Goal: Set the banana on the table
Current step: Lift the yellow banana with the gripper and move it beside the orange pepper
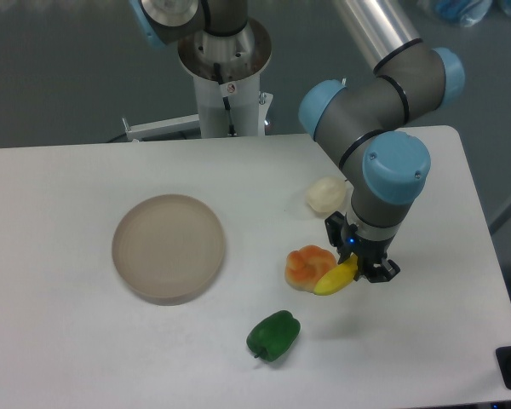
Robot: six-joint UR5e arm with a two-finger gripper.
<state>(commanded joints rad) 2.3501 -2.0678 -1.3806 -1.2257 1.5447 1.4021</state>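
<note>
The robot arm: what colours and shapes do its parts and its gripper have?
The arm has silver-grey tubular links, dark grey joint housings and round light-blue caps. The gripper is small and black, with a tiny blue light. The white base column carries a small red-marked label.

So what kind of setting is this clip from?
Probably a robotics lab: a pedestal-mounted grey-and-blue arm at a bare white table, with plastic toy food like the yellow banana and green pepper.

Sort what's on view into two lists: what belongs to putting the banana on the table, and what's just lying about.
Belongs to the job:
banana, at the gripper
table

Just lying about:
plate
orange fruit, lower than the banana
green pepper
pale lump
</note>
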